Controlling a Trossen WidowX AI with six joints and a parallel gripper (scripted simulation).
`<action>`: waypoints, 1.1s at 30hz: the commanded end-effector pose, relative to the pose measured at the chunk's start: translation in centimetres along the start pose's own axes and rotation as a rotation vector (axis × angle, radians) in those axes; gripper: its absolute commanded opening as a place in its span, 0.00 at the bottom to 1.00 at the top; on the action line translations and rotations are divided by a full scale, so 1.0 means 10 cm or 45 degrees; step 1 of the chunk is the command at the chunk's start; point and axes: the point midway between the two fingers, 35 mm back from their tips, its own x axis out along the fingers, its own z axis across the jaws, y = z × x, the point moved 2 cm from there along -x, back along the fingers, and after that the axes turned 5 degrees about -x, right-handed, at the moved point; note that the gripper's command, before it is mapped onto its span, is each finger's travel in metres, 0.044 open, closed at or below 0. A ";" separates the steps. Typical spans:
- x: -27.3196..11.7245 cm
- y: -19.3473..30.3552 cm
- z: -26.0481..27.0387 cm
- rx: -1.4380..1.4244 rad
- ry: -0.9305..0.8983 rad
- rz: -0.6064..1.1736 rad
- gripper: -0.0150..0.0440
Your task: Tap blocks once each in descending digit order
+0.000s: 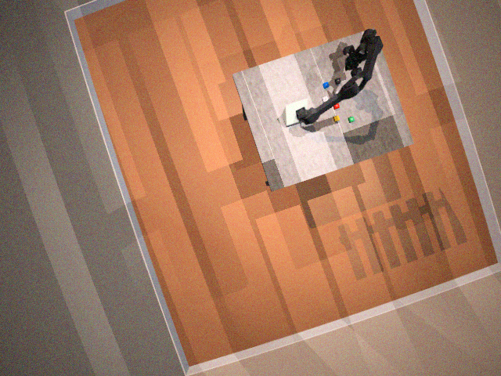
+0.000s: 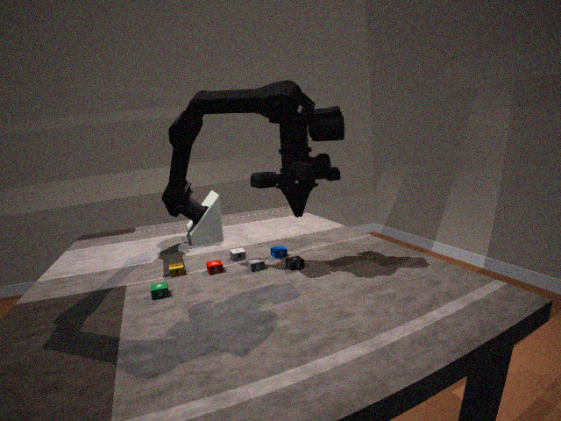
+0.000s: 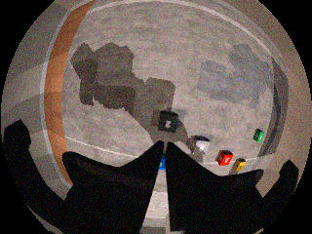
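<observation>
Grey, stone-like panels with pale seams are forming the tabletop (image 1: 319,161) (image 2: 316,326) (image 3: 180,29), and orange-brown planks are being seen around it. The arm (image 1: 369,66) (image 2: 244,100) is being carried by a pale wedge-shaped mount (image 1: 292,117) (image 2: 211,228). Well above the blocks, the gripper (image 2: 298,214) (image 3: 164,146) is being held pointing down, its tips nearly together and nothing being gripped. Near one another on the tabletop are lying a black block (image 1: 337,81) (image 2: 294,262) (image 3: 168,121), a blue block (image 1: 326,85) (image 2: 278,252) (image 3: 162,164), a red block (image 1: 336,106) (image 2: 215,266) (image 3: 224,158), a yellow block (image 1: 336,118) (image 2: 176,268) (image 3: 239,165), a white block (image 1: 325,99) (image 2: 237,253) and a light grey block (image 2: 256,265); the green block (image 1: 351,119) (image 2: 159,290) (image 3: 258,136) is being seen farther out. The digits are being left unclear by blur.
</observation>
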 end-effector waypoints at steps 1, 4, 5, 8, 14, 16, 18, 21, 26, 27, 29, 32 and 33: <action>-0.10 0.02 -0.01 0.006 -0.005 0.008 0.29; -0.15 0.02 -0.22 0.004 -0.007 0.008 0.29; -0.18 0.03 -0.36 0.003 -0.009 0.008 0.29; -0.24 0.09 -0.79 0.001 -0.011 0.008 0.29; -0.28 0.37 -1.60 -0.003 -0.009 0.009 0.29; -0.26 0.51 -1.84 -0.003 -0.006 0.010 0.29; -0.23 0.66 -2.07 -0.003 -0.003 0.012 0.29; -0.17 0.93 -2.37 -0.004 0.004 0.015 0.29; -0.10 1.17 -2.58 -0.003 0.011 0.018 0.29; -0.10 1.17 -2.58 -0.003 0.011 0.018 0.29; -0.01 1.16 -2.58 -0.004 0.009 0.017 0.29; 0.38 1.15 -2.58 -0.003 0.006 0.015 0.29; 0.52 1.16 -2.58 -0.003 0.009 0.015 0.29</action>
